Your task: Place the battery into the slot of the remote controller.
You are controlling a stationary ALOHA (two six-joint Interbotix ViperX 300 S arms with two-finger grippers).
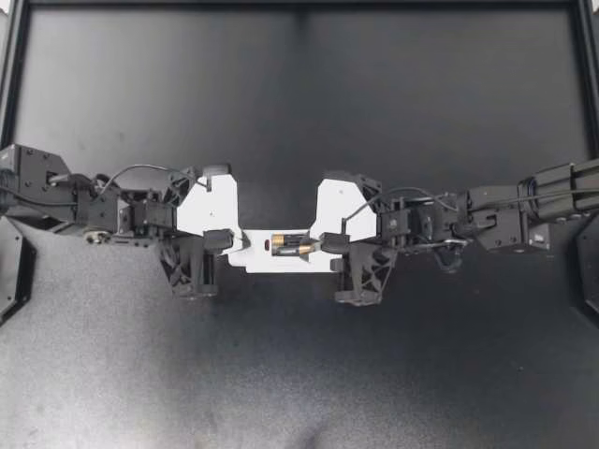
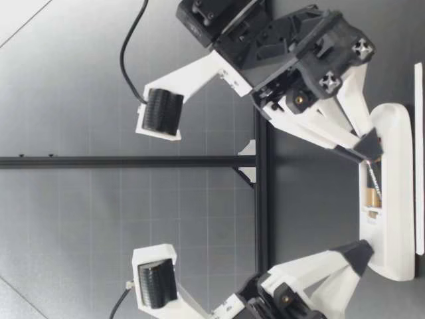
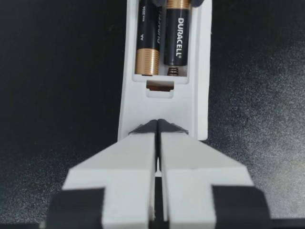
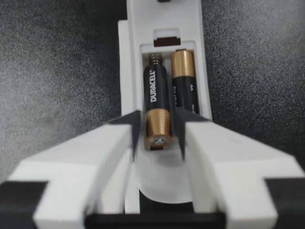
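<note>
Black matte tabletop (image 1: 299,112) fills the top view. Two arms reach in over it, my left arm (image 1: 84,201) and my right arm (image 1: 505,220), and meet near the middle. One long white plastic remote controller (image 1: 267,262) lies between them, with its back up and its battery compartment open.

Each arm carries one claw. My left claw (image 1: 218,241) has its two white fingers pressed together. Their black tips meet over one end of the remote, and nothing shows between them. My right claw (image 1: 329,244) comes in over the other end.

Two batteries lie side by side in the compartment. My right claw straddles one black-and-copper cylindrical battery (image 4: 155,112) at its copper end, without gripping it. That battery's far end points at the spring in its slot, and I cannot tell whether it is fully seated. The second battery (image 4: 183,81) lies in the neighbouring slot, clear of both claws.
</note>
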